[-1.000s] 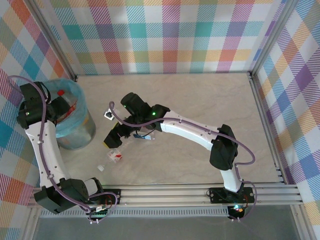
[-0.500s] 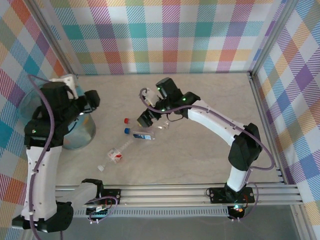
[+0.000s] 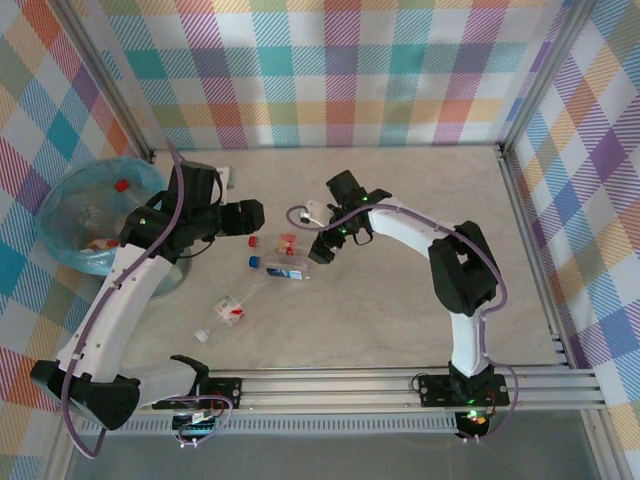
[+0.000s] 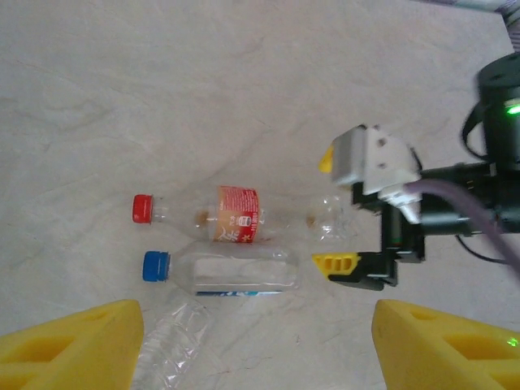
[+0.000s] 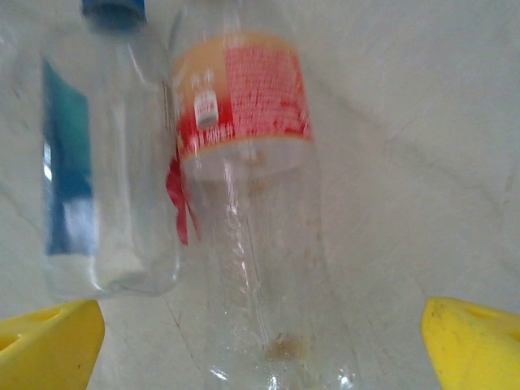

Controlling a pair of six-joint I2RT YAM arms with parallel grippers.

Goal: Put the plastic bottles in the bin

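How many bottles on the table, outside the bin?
3: red-capped bottle at the right tool, blue-capped bottle beside it, clear bottle apart from both. Others may be hidden.

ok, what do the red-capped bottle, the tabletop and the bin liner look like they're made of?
Red-capped bottle: thin clear plastic with a glossy finish, judging by the see-through wall and bright highlights.
Tabletop: hard, matte and marble-patterned; probably laminate rather than stone, but the look leaves that open.
Bin liner: translucent teal, most likely thin plastic film.
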